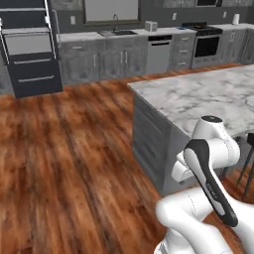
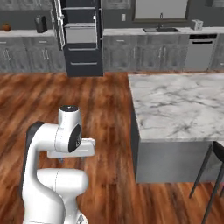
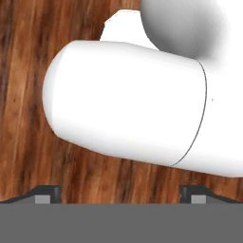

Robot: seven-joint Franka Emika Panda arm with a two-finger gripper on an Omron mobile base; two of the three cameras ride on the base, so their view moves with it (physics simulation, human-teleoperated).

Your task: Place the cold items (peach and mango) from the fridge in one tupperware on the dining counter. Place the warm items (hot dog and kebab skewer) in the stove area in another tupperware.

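My gripper [image 3: 121,192] points down at the wooden floor, open, with its fingertips [image 3: 47,192] far apart and nothing between them. The arm is folded low over the base, beside the near corner of the marble dining counter [image 1: 198,94] [image 2: 175,105]. The dark fridge [image 1: 30,54] [image 2: 81,39] stands at the far wall with its upper doors swung open. The stove [image 1: 206,44] sits toward the right of the back counter. The peach, mango, hot dog, kebab skewer and tupperware are out of view.
Grey cabinets line the back wall with a sink [image 1: 119,32], a dishwasher [image 1: 158,52] and a toaster [image 1: 151,26]. Dark stool legs [image 2: 210,175] stand at the counter's near side. Wide wooden floor [image 1: 74,149] lies between me and the fridge.
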